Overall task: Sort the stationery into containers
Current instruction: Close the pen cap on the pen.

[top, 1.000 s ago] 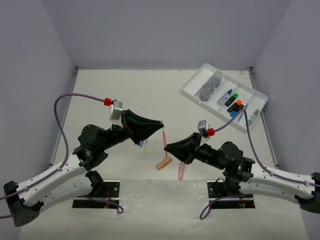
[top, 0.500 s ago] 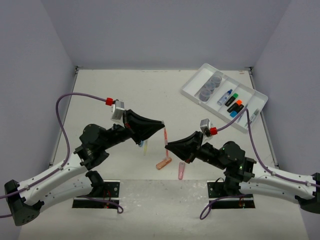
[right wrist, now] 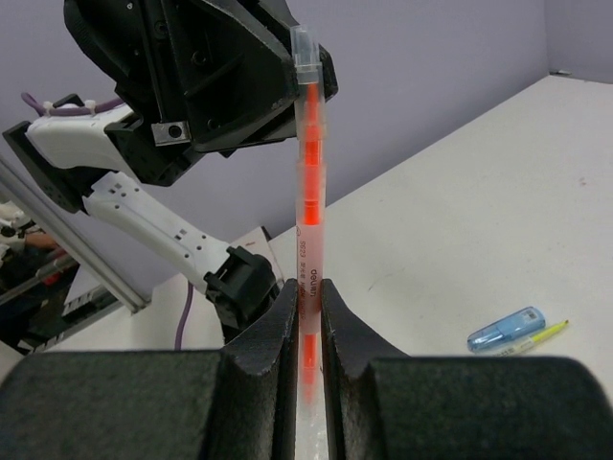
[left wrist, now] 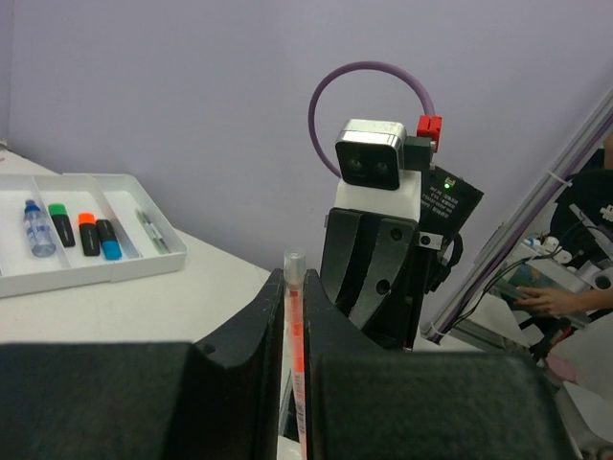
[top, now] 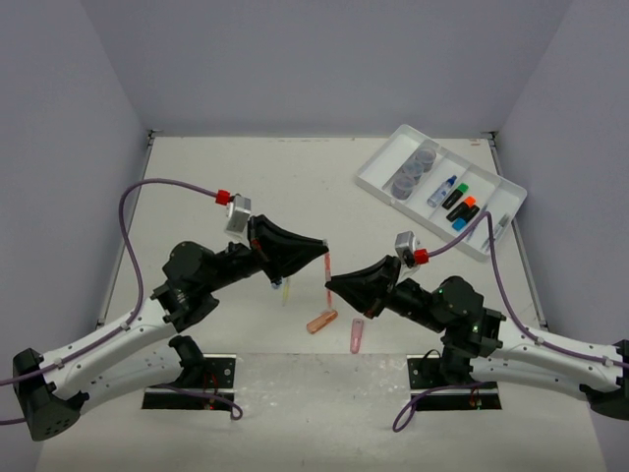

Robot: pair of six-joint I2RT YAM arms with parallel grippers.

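Both claws clenched on one pen, held up over the table.
It is thin, a clear barrel with an orange-red core and a clear cap, pinched by the left claw and the right claw, well apart from the white tray. Its lower end hides between the fingers, and its print is too small to read.

The pen shows a clear, glossy plastic barrel over an orange-red core. The left hand and right hand both look like matt black plastic, faintly grainy. The tray is smooth white plastic with a slight sheen, and the table is matt off-white.
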